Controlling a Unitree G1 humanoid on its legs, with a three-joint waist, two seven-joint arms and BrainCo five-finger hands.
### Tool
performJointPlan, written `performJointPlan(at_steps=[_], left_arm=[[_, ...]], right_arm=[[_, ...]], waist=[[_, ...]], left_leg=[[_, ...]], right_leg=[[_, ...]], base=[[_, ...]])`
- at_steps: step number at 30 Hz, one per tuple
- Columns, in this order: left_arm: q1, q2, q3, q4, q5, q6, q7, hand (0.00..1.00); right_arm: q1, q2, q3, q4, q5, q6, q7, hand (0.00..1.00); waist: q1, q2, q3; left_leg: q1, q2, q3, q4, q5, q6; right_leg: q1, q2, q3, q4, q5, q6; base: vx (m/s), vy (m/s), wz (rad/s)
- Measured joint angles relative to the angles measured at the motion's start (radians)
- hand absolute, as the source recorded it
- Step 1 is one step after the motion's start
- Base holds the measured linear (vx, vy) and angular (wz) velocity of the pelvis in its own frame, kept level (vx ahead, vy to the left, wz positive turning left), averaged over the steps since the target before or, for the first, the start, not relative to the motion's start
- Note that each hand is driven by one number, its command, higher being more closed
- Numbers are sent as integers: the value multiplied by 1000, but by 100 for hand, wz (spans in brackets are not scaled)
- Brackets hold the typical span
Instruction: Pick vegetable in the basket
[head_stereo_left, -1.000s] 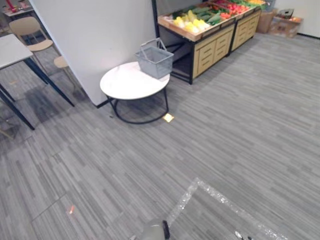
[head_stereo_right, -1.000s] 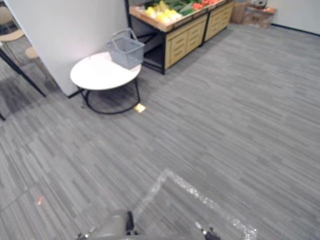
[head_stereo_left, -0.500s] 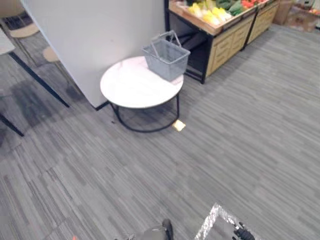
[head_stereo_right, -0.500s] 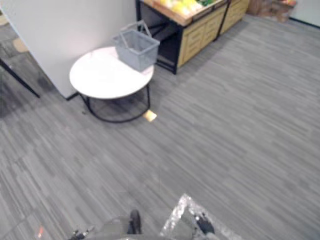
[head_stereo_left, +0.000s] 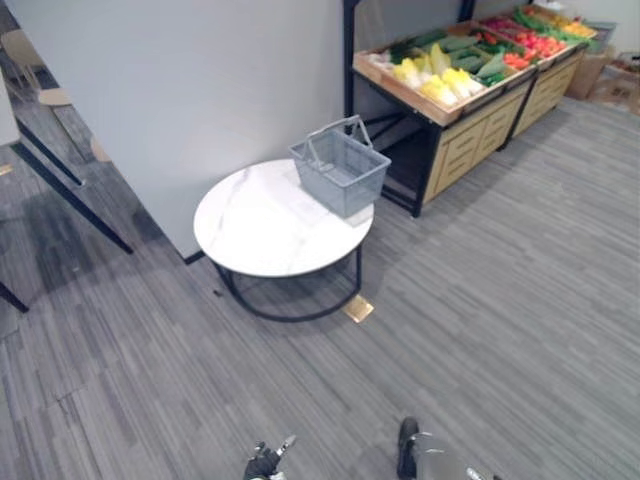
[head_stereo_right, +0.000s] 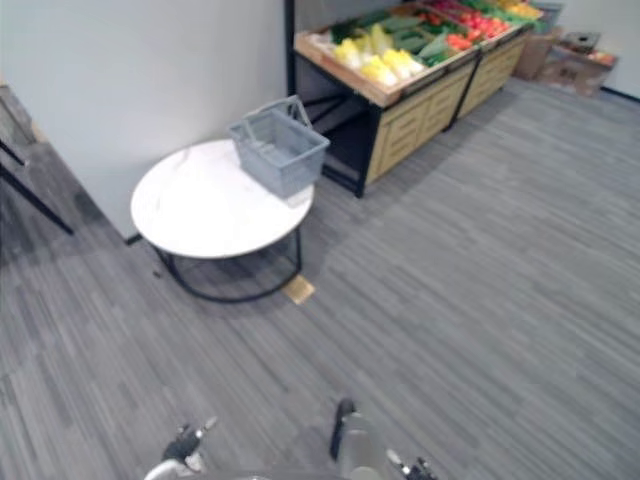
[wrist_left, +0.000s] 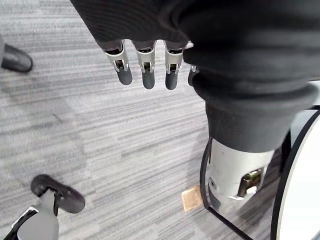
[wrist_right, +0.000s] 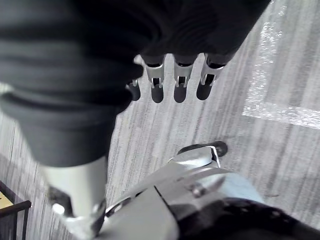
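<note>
A grey wire basket (head_stereo_left: 340, 172) with its handles up stands at the far edge of a round white table (head_stereo_left: 262, 232), and it looks empty. Behind it to the right is a wooden produce stand (head_stereo_left: 470, 130) holding yellow vegetables (head_stereo_left: 432, 80), green vegetables (head_stereo_left: 462, 52) and red vegetables (head_stereo_left: 528, 40). My left hand (wrist_left: 145, 70) hangs over the grey carpet with straight fingers and holds nothing. My right hand (wrist_right: 180, 82) also hangs over the floor, fingers straight and bare. Both hands are well short of the table.
A white wall panel (head_stereo_left: 200, 90) rises just behind the table. A small tan tag (head_stereo_left: 359, 309) lies on the floor by the table's black ring base. Dark table legs (head_stereo_left: 70, 180) stand at the left, cardboard boxes (head_stereo_left: 612, 82) at the far right. Silver tape (wrist_right: 280, 112) marks the carpet.
The whole picture has shifted, so the camera has moved: table, basket and stand now look nearer and more central, and the silver floor tape has left the eye views. Nothing itself moved.
</note>
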Motion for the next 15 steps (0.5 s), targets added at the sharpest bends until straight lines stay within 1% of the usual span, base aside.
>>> performJointPlan(at_steps=[1,2,3,4,5,6,7,8,9,10,11,12,13,14,15], left_arm=[[-1,-7,3,-1,0,0,0,0],[-1,-12,10,-1,0,0,-1,0],[-2,-26,34,-6,0,1,-4,0],[-3,-32,45,-20,0,2,-7,0],[-7,-37,62,-27,0,3,-10,0],[-8,-37,70,-31,-1,4,-11,0],[-6,-30,83,-34,-2,7,-10,0],[4,-23,89,-40,-2,11,-10,0],[7,-20,90,-41,-2,10,-10,0],[12,-10,91,-43,-2,9,-10,0],[16,-5,90,-44,-3,9,-10,0],[26,1,86,-41,-3,8,-9,0],[38,3,82,-37,-11,9,-7,0],[48,3,75,-43,-20,-2,-7,0],[48,3,73,-43,-20,-3,-6,0]], right_arm=[[-5,-12,7,-1,-14,0,0,0],[-5,-17,9,-3,-18,0,0,0],[-8,-22,9,-7,-19,2,0,0],[-6,-22,7,-9,-19,3,0,0],[-4,-19,-9,-12,-20,5,0,0],[-5,-16,-18,-13,-19,8,0,0],[-10,-15,-20,-20,-19,10,-2,0],[-19,-12,-19,-28,-19,10,-2,0],[-27,-8,-19,-32,-19,9,-2,0],[-44,3,-18,-39,-18,9,-4,0],[-54,8,-17,-39,-16,9,-7,0],[-64,17,-20,-38,-15,10,-8,0],[-69,28,-20,-38,-9,11,-9,0],[-69,35,-18,-38,-7,11,-9,0],[-70,37,-17,-39,-4,11,-9,0]], waist=[[1,16,-7],[1,24,-12],[-2,35,-15],[-3,38,-13],[-3,29,-6],[-1,29,-5],[4,29,-2],[5,29,-1],[6,28,-1],[10,28,-1],[12,29,-1],[17,29,0],[27,28,0],[38,27,2],[40,25,1]], left_leg=[[-24,22,-17,79,46,-2],[-43,34,-29,127,74,-2],[-99,53,-70,260,153,-9],[-150,61,-106,381,248,-24],[-232,74,-147,577,329,-83],[-272,80,-153,678,337,-96],[-334,93,-124,842,336,-96],[-385,105,-79,925,309,-73],[-412,107,-59,942,291,-63],[-490,104,-13,929,243,-48],[-526,102,2,916,225,-43],[-569,102,28,877,188,-27],[-603,101,69,783,153,-19],[-618,87,109,641,135,-15],[-615,74,135,551,135,-14]], right_leg=[[13,15,-11,28,-44,-22],[27,23,-21,27,-60,-30],[71,38,-35,7,-87,-36],[116,46,-44,-15,-108,-41],[187,55,-51,-48,-132,-42],[222,59,-52,-62,-140,-45],[298,70,-47,-100,-155,-47],[366,74,-40,-140,-168,-49],[397,75,-36,-161,-179,-50],[455,75,-25,-210,-182,-47],[472,76,-21,-227,-184,-44],[499,75,-12,-250,-183,-40],[540,72,-3,-289,-179,-21],[587,65,-4,-324,-176,5],[609,57,-7,-337,-182,16]], base=[[599,-348,-6],[592,-313,-2],[556,-266,8],[612,-277,22],[464,-197,21],[405,-152,9],[368,-112,-12],[339,-91,-17],[300,-48,-18],[281,-3,-14],[289,17,-20],[315,58,-29],[444,121,-30],[383,109,-19],[524,181,3]])
